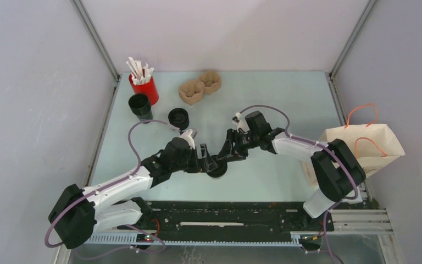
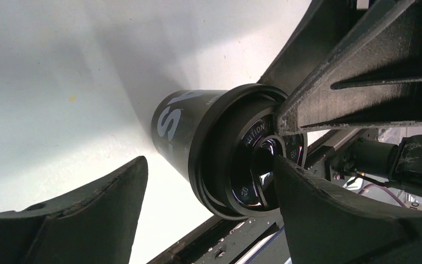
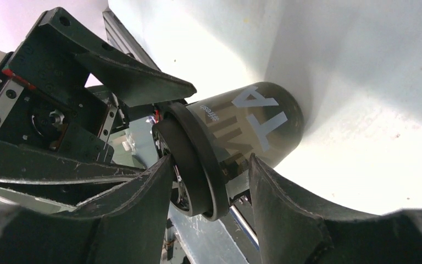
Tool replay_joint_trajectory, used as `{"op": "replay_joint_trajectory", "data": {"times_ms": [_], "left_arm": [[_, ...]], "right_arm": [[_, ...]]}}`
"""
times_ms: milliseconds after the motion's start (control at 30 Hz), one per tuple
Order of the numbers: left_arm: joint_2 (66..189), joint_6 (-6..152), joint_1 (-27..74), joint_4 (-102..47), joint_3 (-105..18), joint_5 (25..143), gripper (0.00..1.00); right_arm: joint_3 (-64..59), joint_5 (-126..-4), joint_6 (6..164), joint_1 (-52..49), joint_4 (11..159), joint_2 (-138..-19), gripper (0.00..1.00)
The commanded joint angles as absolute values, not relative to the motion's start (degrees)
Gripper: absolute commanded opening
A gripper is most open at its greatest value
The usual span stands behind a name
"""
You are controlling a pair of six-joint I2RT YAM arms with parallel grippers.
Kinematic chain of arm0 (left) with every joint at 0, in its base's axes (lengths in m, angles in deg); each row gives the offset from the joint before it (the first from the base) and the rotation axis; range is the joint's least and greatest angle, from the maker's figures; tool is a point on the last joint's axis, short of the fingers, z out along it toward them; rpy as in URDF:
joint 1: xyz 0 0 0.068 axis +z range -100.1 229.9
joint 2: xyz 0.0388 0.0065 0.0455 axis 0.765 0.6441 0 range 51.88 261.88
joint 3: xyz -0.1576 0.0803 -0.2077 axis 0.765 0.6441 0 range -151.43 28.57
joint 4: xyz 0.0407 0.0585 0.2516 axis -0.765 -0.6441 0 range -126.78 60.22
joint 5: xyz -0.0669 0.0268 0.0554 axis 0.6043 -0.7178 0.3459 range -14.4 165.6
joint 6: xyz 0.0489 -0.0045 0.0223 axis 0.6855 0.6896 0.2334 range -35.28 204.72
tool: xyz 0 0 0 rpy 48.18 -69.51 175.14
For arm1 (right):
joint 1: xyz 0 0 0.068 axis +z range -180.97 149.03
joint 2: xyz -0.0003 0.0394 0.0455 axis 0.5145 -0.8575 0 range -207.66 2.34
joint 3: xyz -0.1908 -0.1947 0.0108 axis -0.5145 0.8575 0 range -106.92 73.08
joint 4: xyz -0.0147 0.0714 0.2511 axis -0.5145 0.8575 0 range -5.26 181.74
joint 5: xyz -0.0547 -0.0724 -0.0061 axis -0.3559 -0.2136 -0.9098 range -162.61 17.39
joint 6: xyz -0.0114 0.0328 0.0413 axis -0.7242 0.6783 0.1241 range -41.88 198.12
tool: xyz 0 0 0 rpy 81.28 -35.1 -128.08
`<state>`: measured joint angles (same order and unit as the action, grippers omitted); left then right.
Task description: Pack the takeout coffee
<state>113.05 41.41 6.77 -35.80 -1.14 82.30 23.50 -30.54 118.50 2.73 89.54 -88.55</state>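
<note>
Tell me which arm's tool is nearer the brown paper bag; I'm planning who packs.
Right. The right tool is on the brown paper bag's side of the coffee cup; the left tool is on the cup's far side, farther left.

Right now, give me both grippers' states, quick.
Left gripper: open, with the cup inside and a gap on one side.
Right gripper: around the cup; clamped or not cannot be told.

One coffee (image 2: 181, 129), one bag (image 1: 371, 144), one red cup (image 1: 144, 89), two black pieces (image 1: 139, 104), maybe two trays (image 1: 199, 87).
</note>
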Motion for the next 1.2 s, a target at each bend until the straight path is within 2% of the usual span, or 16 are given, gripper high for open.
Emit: {"op": "replay_joint_trajectory", "data": {"times_ms": [0, 100, 300, 467, 667, 767, 967, 1167], "left_arm": [[112.44, 44.61, 8.0, -39.59, -4.02, 82.43, 0.88], [112.57, 44.69, 8.83, -39.64, -3.63, 83.11, 0.84], [113.67, 44.91, 9.71, -38.97, -2.56, 84.03, 0.78], [115.15, 44.99, 9.78, -38.39, -2.28, 84.61, 0.76], [115.12, 44.65, 9.74, -37.91, -1.81, 84.65, 0.74], [115.08, 44.51, 9.75, -37.6, -1.28, 84.32, 0.71], [115.14, 44.14, 9.78, -37.17, -0.16, 84.42, 0.63], [114.29, 43.9, 9.72, -36.98, 0.52, 84.32, 0.58]], "right_arm": [[17.64, -27.52, 110.97, 1.51, 96.98, -91.53, 0.62], [14.09, -26.32, 108.69, 1.36, 100.54, -93.31, 0.65], [13.54, -33.18, 108.32, 0.36, 107.59, -88.08, 0.84], [19.1, -35.0, 115.3, 0.14, 107.0, -80.01, 0.87], [32.91, -33.33, 138.31, 2.87, 89.76, -69.23, 0.86], [36.78, -35.66, 146.41, 5.74, 80.94, -68.3, 0.81], [38.19, -37.47, 150.36, 8.12, 73.5, -73.6, 0.77], [38.28, -38.71, 150.26, 8.24, 69.08, -77.91, 0.62]]}}
